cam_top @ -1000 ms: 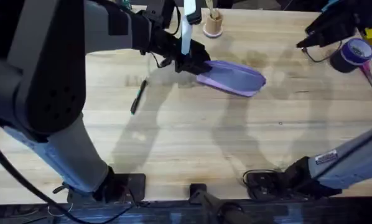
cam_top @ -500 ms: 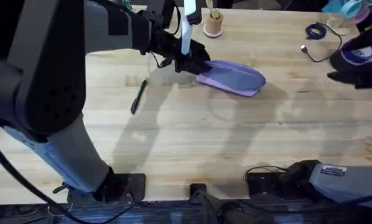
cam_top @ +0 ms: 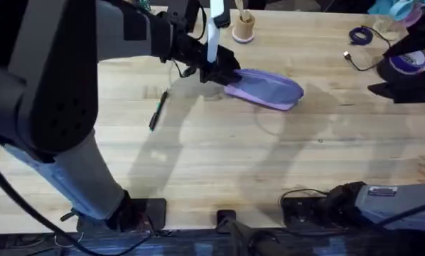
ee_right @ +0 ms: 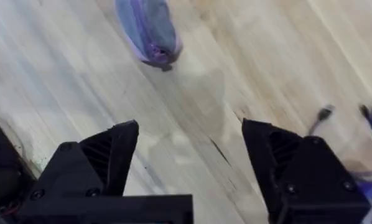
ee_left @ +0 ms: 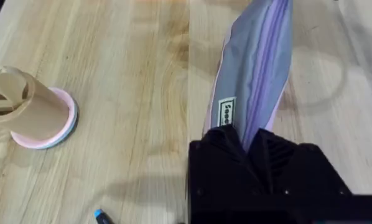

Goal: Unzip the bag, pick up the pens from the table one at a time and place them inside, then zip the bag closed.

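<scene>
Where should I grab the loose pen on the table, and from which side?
Take the pen around the middle of its barrel, from straight above, fingers closing across its width. It lies flat on the table, slanted, apart from the bag, so both flanks are free.

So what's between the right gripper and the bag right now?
Mostly bare table: in the overhead view a black cable with a USB plug lies between the open right gripper and the bag; the right wrist view shows wood too.

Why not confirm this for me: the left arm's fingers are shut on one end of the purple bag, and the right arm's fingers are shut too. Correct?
Not quite. The left gripper is shut on the bag, but the right gripper is open, with table showing between its fingers, as the right wrist view shows.
</scene>
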Controlling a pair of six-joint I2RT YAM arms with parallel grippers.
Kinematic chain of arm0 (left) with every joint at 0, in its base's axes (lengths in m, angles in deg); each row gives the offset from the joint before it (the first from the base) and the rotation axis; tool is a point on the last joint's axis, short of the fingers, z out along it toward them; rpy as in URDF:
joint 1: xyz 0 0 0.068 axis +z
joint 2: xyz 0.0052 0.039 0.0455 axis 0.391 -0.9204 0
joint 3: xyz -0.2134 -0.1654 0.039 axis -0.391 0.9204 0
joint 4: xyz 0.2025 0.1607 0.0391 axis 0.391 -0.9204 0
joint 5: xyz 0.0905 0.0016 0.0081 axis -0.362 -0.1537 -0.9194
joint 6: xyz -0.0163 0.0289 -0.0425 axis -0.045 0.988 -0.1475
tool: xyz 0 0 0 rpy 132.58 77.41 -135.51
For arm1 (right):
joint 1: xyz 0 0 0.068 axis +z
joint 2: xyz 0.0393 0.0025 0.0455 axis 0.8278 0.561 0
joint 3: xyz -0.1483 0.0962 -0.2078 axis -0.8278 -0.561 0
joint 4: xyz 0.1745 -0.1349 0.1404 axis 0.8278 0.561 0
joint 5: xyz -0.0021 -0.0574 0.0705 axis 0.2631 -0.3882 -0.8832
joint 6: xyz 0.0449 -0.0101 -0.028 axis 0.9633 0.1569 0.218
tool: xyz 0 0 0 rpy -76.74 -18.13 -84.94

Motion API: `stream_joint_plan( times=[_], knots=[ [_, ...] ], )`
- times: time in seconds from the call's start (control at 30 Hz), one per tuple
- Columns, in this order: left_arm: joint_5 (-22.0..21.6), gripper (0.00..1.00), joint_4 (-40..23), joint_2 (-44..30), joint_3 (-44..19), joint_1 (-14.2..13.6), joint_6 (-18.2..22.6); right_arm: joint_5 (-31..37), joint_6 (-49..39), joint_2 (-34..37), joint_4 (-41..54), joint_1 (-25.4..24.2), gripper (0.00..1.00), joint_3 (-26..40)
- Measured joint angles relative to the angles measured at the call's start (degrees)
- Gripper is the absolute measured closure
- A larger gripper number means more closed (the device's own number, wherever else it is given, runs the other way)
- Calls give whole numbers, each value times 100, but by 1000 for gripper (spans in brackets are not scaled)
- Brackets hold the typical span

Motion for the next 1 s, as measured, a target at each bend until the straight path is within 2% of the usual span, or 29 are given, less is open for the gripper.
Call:
stream_joint_plan(
  times=[0.57,1.0],
  knots=[
    [0,959,0,0,0,0,0,-613,-1526,1299,-69,530,6,-399],
    [0,958,11,0,0,0,-2,-682,-1702,1353,-301,909,6,-462]
  ],
)
